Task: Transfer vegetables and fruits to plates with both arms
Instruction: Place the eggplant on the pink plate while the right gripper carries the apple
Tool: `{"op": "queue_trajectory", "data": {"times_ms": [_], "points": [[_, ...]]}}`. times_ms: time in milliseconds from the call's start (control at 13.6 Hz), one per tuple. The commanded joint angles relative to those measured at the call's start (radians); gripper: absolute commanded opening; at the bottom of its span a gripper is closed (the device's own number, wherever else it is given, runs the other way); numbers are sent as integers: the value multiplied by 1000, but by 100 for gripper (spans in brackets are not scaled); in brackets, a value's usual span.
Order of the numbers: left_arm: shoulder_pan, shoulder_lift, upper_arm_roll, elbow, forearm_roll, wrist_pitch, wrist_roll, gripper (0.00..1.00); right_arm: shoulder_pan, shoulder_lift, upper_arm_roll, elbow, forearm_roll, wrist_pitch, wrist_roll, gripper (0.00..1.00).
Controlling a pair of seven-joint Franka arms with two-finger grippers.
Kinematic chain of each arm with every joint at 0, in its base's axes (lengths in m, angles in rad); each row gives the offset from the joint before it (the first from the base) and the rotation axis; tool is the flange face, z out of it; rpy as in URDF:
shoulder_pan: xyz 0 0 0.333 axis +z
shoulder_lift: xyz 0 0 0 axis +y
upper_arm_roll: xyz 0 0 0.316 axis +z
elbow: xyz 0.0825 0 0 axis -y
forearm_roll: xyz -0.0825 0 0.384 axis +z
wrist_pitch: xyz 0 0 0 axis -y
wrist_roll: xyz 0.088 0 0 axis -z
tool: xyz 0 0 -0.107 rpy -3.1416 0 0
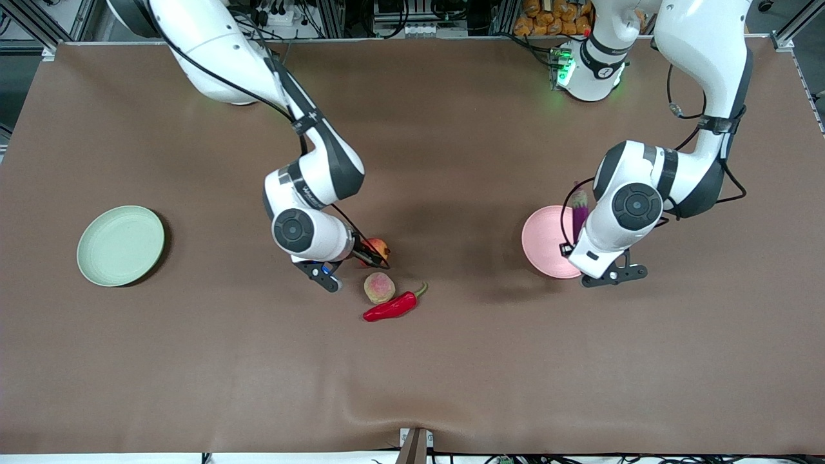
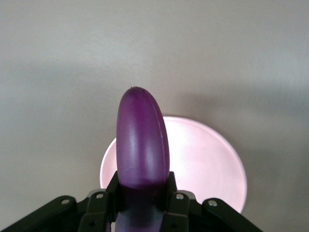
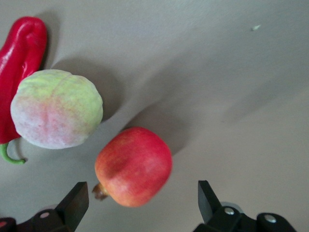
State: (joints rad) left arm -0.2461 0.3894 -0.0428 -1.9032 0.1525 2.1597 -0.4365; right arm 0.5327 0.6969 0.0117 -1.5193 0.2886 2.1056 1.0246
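— Purple eggplant [image 2: 143, 140] sits clamped in the left gripper [image 2: 143, 200], fingers closed on its lower end, hanging over the pink plate [image 2: 212, 164]. How should that drop go?

— My guess: bring it down until the fruit nearly lies along the plate, centre it, then let go. It's long and glossy, so a release from up high would likely see it roll or tip over the rim.

— And the right gripper [image 3: 140, 205]?

— Spread wide, nothing in it, hovering low over the pomegranate [image 3: 133, 166], one finger to each side. The pomegranate lies on the table [image 1: 451, 361], a little farther from the front camera than the peach [image 1: 379, 287].

— So the pomegranate is next?

— Looks that way. Best to come straight down, keep the pomegranate centred between the fingers, and close gently, since it's round and could squirt out sideways.

— Anything in the way?

— The peach lies close to the pomegranate, apart but not by much, so one finger has to slip into that gap without knocking it. The chili [image 1: 393, 305] lies just beside the peach, nearer the camera, seemingly touching it; nudge the peach and the chili may move too.

— Where does the pomegranate go?

— Probably the green plate [image 1: 120, 245], well away from the peach toward the right arm's end of the table, bare at present. The path there looks free of objects
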Motion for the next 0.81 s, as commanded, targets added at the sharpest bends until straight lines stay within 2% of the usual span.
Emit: {"op": "queue_trajectory", "data": {"times_ms": [0,73,147,220,293,367,514,587,660,734], "points": [[21,26,-9,-33,24,54,93,7,35,12,-10,-47,-3,95,32,100],[24,43,-9,-33,24,101,88,6,41,12,-12,-61,-5,105,31,100],[25,66,-11,-31,21,133,70,6,39,10,-13,-61,-6,102,28,62],[25,80,-11,-31,21,165,46,6,30,7,-13,-58,-5,93,28,14],[21,88,-9,-33,21,184,21,6,26,1,-13,-58,-5,90,25,0],[16,94,-11,-31,21,189,9,8,20,-5,-13,-58,-5,68,20,0],[13,105,-11,-33,21,207,-7,13,-26,-43,-15,-24,-5,-85,6,0],[13,106,-11,-33,21,209,-16,26,-61,-71,-15,-10,-5,-175,-12,0],[13,106,-11,-33,21,210,-18,62,-101,-106,-16,-7,-5,-265,-61,0],[13,106,-11,-33,21,210,-18,91,-149,-138,-16,-9,-5,-348,-140,0]]}}
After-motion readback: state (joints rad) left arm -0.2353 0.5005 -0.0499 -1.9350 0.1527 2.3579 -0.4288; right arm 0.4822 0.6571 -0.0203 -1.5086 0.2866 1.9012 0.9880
